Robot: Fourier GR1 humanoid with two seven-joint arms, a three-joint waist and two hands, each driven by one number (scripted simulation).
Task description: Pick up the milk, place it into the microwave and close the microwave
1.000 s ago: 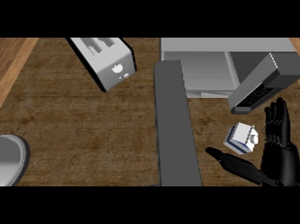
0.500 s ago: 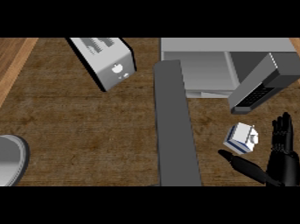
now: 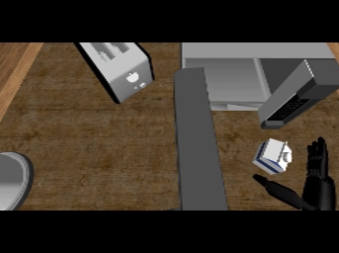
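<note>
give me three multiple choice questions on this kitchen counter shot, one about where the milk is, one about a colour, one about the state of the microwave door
1. Where is the milk carton?
A. inside the microwave
B. on the counter, between the open door and the right hand
C. on top of the toaster

2. What colour is the right hand?
A. black
B. white
C. red

3. What state is the microwave door in?
A. shut
C. removed and lying flat on the floor
B. swung open, reaching out over the counter

Answers:
1 B: the carton sits on the wooden counter, right of the door and just left of the hand's fingers, below the microwave.
2 A: the fingers and thumb are black.
3 B: the long grey door stretches away from the cavity, leaving the inside visible.
</note>
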